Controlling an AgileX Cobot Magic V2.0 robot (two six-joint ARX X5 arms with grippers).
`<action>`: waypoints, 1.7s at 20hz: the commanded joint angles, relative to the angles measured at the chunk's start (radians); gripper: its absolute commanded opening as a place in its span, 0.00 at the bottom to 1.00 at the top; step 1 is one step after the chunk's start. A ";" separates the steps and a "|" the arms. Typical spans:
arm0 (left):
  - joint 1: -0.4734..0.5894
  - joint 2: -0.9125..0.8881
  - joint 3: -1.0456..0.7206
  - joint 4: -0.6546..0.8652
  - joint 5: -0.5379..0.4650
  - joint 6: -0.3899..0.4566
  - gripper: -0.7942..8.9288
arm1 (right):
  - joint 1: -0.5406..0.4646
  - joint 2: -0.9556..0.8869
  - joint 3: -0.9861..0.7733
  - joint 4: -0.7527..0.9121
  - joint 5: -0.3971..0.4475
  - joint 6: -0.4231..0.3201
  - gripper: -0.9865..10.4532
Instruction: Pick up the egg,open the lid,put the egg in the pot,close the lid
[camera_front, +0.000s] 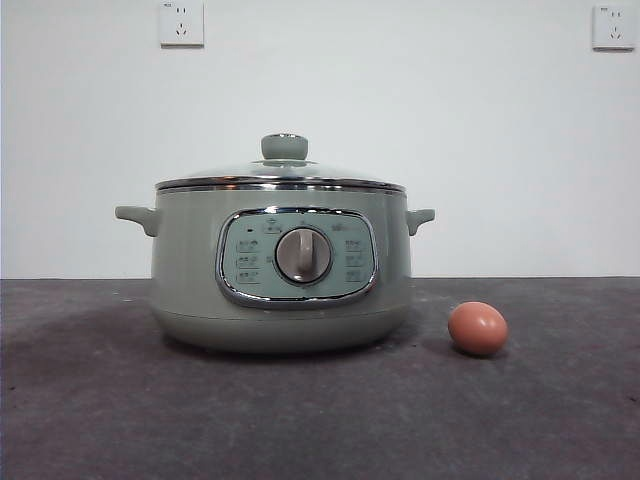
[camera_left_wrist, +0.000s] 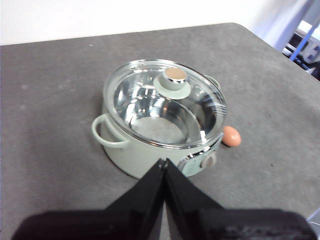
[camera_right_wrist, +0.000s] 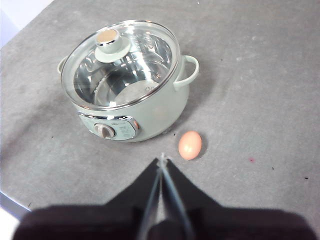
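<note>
The sage-green pot (camera_front: 280, 275) stands mid-table with its glass lid (camera_front: 282, 172) seated on the rim, knob up. Through the glass the steel inside shows in both wrist views, pot (camera_left_wrist: 150, 150), lid (camera_left_wrist: 165, 102), pot (camera_right_wrist: 150, 110), lid (camera_right_wrist: 120, 62). The brown-orange egg (camera_front: 477, 328) lies on the table to the right of the pot, egg (camera_left_wrist: 231, 136), egg (camera_right_wrist: 190, 145). My left gripper (camera_left_wrist: 163, 162) hangs shut above the table on the pot's panel side. My right gripper (camera_right_wrist: 162, 159) is shut too, high up and well away from the egg. Neither holds anything.
A dark grey table (camera_front: 100, 400) runs to a white wall with two sockets (camera_front: 181, 22). The table's rounded corner (camera_left_wrist: 250, 30) and some equipment beyond it show in the left wrist view.
</note>
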 joint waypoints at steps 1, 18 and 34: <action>-0.005 0.002 0.005 0.008 0.009 0.018 0.15 | 0.001 -0.002 0.009 0.009 -0.004 -0.010 0.31; -0.139 0.291 0.173 0.106 0.074 0.017 0.95 | 0.001 0.077 0.009 0.005 -0.035 -0.003 0.66; -0.416 1.082 0.626 0.217 -0.219 0.124 0.95 | 0.001 0.155 0.009 0.008 -0.037 -0.003 0.66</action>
